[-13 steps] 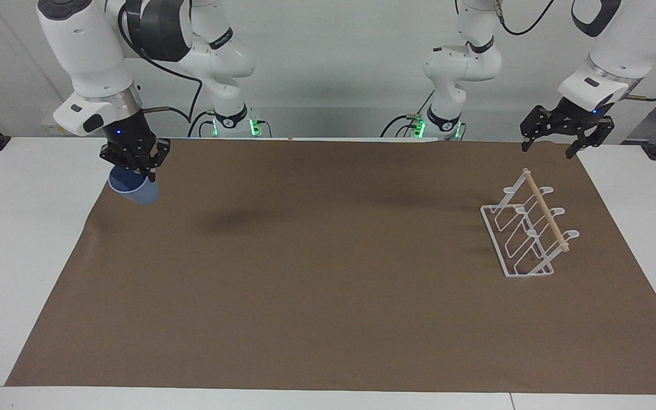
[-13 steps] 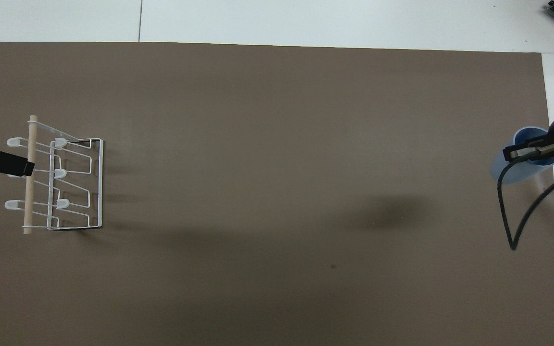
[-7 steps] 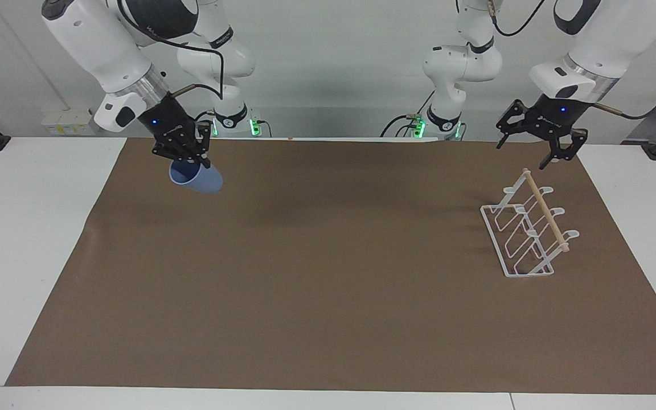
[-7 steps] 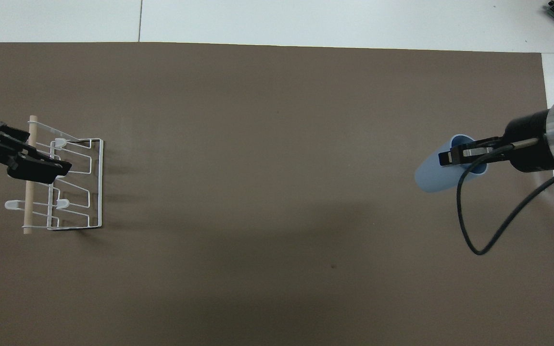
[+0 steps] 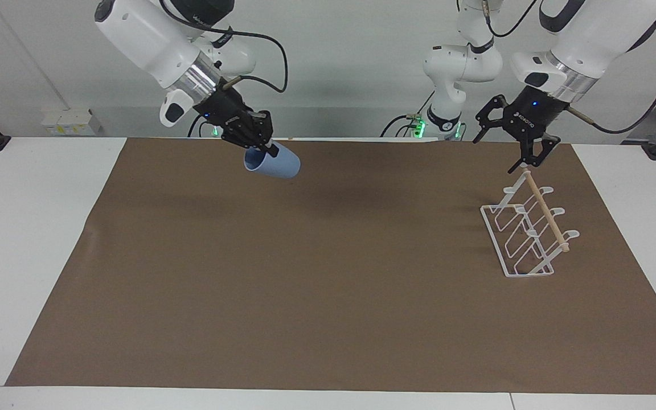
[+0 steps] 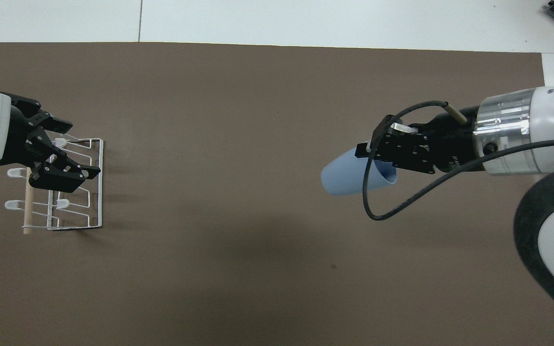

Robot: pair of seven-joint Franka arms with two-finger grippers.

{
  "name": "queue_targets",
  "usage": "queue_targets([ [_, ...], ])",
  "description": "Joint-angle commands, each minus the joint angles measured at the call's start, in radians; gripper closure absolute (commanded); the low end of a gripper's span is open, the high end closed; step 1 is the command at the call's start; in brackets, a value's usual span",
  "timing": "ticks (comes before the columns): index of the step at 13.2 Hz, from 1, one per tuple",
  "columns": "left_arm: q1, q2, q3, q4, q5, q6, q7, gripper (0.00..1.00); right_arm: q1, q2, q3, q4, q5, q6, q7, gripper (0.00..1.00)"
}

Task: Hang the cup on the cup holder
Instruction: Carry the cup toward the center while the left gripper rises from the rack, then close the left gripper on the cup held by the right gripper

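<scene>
Facing view shows the right end effector point(image 5: 264, 149) clenched on the rim of the small light-blue tapered plastic cup point(image 5: 274, 163), which it holds tilted on its side in the air over the brown paper mat point(image 5: 305, 273) that covers the white counter point(image 5: 32, 228), above the middle of the mat from front to back and toward the right arm's end. The white wire cup holder point(image 5: 527, 233) with looped prongs and a light wooden rod along its top stands on the mat toward the left arm's end, well apart from the cup. The left end effector point(image 5: 504, 152) hangs released, fingers spread wide, high above the cup holder, not touching it.
</scene>
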Motion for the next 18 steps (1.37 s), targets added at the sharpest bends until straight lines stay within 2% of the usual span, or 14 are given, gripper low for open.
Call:
queue_targets([
  [1, -0.064, -0.033, 0.006, -0.041, -0.026, 0.039, 0.052, 0.0, 0.061, -0.014, -0.003, -0.021, 0.08, 0.087, 0.171, 1.0],
  [3, -0.091, -0.033, 0.005, -0.044, -0.026, 0.085, 0.052, 0.0, 0.126, -0.011, -0.003, -0.021, 0.125, 0.172, 0.335, 1.0],
  [6, -0.15, -0.035, -0.003, -0.053, -0.049, 0.102, 0.054, 0.0, 0.239, 0.003, -0.003, -0.021, 0.128, 0.399, 0.651, 1.0],
  [8, -0.161, -0.035, -0.026, -0.047, -0.071, 0.114, 0.058, 0.0, 0.272, 0.009, -0.003, -0.021, 0.126, 0.472, 0.805, 1.0],
  [14, -0.164, -0.027, -0.04, -0.042, -0.115, 0.202, 0.229, 0.0, 0.275, 0.009, -0.003, -0.021, 0.126, 0.469, 0.83, 1.0],
  [18, -0.166, -0.027, -0.089, -0.045, -0.159, 0.24, 0.245, 0.0, 0.275, 0.009, -0.003, -0.021, 0.126, 0.464, 0.83, 1.0],
])
